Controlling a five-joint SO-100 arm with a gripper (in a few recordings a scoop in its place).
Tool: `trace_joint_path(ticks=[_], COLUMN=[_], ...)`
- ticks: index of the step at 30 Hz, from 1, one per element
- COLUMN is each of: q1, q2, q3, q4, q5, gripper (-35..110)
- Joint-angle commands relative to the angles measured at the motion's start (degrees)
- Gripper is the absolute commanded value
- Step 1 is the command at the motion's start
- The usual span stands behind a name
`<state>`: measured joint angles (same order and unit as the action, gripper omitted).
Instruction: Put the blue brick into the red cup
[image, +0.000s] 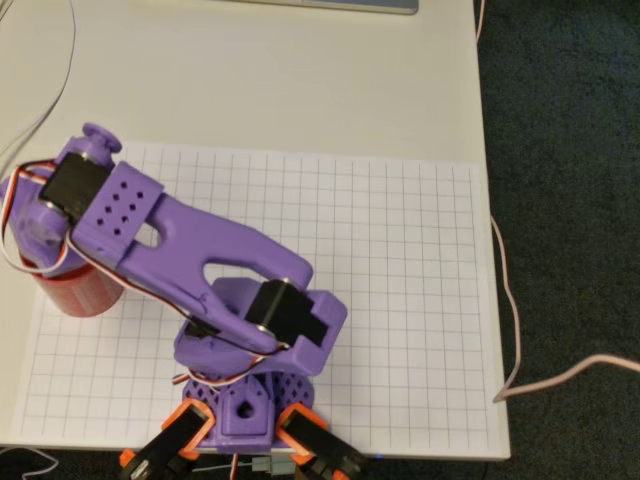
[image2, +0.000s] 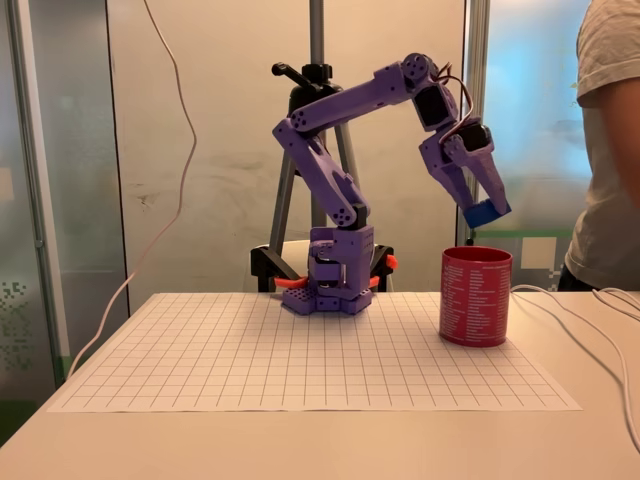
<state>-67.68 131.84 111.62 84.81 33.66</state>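
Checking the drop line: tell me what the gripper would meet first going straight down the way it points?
Probably the red cup: the gripper, shut on the blue brick, points down above its open mouth, though depth alignment is unclear.

Soft, even indoor light in both views. Overhead view: slightly blurred and grainy, the white grid sheet (image: 380, 280) bright, the dark floor (image: 570, 150) dim, shadows faint. Fixed view: sharper, backlit by pale panels (image2: 530, 110) behind; the red cup (image2: 476, 297) casts a faint shadow.
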Motion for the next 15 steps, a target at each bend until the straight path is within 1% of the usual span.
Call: trace_joint_path(ticks=[1, 7, 8, 10, 12, 13, 15], q1=[-0.1, -0.3, -0.4, -0.7, -0.5, -0.3, -0.2], q2=[2.0, 1.4, 1.1, 1.1, 1.6, 2.0, 2.5], q3=[0.0, 0.3, 0.3, 0.8, 1.7, 2.0, 2.3], q4=[0.5, 0.2, 0.0, 1.0, 1.0, 0.9, 0.8], q5=[1.2, -0.7, -2.5, -3.1, -1.3, -1.0, -1.5], gripper=[0, 0, 6, 41, 62, 67, 67])
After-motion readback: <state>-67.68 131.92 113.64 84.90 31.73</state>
